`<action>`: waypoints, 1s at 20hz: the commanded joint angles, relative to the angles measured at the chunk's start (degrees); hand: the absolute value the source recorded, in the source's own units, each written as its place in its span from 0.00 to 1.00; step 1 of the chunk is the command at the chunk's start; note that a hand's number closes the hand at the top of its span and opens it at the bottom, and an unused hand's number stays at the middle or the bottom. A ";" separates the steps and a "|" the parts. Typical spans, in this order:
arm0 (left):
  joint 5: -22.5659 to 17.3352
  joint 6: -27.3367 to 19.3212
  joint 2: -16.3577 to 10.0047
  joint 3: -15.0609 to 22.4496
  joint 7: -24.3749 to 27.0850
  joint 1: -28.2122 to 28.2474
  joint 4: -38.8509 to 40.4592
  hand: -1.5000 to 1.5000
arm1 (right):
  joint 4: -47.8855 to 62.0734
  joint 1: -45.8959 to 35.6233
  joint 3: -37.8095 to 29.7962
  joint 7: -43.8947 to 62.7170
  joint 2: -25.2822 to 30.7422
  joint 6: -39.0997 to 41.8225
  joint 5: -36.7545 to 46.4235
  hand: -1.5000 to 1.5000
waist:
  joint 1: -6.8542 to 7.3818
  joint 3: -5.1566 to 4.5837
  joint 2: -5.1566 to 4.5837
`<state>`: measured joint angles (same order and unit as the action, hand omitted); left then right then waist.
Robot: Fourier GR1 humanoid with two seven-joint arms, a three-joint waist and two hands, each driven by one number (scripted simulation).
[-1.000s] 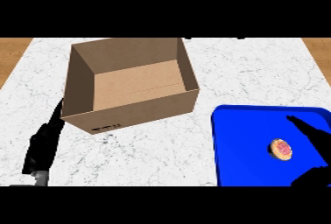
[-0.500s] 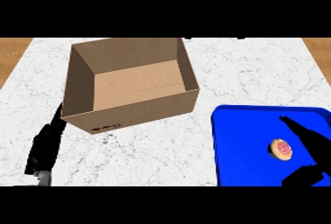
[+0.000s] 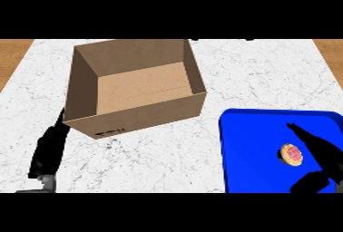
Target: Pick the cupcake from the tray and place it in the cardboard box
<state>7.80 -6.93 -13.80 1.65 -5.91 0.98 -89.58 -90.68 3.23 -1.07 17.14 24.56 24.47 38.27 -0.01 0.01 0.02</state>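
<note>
Right hand [image 3: 323,152] open beside the cupcake [image 3: 291,154] on the blue tray [image 3: 249,156] – nothing grasped.

The cupcake sits on the tray's right half, pink top up, well apart from the cardboard box [image 3: 144,115]. The right hand comes in from the lower right over the tray, and its fingers [image 3: 301,134] stretch out straight just to the right of the cupcake, with the thumb below it. The fingers are released and not curled round the cupcake, though whether they touch it cannot be told. The box stands open-topped and turned at a slight angle on the white marbled surface [image 3: 167,154], up and to the left of the tray and not touching it. The left hand [image 3: 48,152] lies low at the left – fingers straight and relaxed, pointing up toward the box's near left corner, holding nothing.
</note>
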 commanded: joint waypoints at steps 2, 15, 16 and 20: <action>1.68 0.73 1.05 -1.58 -0.35 0.50 -1.37 0.50 | -0.24 -0.97 -0.15 1.09 -2.21 2.76 1.88 0.00 | 0.03 -0.02 0.01; 2.08 2.15 1.48 -3.26 0.55 -0.88 1.49 0.50 | 2.53 -3.18 -2.00 -7.13 -1.25 -10.92 10.77 1.00 | 0.02 -0.01 -0.01; 1.34 3.56 0.92 -2.98 -3.01 -1.23 -1.31 0.50 | 2.84 -3.14 -2.40 -8.35 -0.35 -11.74 11.41 1.00 | 0.05 0.00 0.01; 2.73 3.50 2.79 0.65 0.80 -3.31 0.91 0.50 | 7.25 -18.70 6.46 -17.58 1.94 -7.92 13.00 1.00 | 6.50 0.16 -1.59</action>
<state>10.13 -4.44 -11.65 0.37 -5.47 -0.22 -88.86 -86.01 -5.89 0.97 6.14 24.29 14.57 50.06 2.26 0.07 -0.50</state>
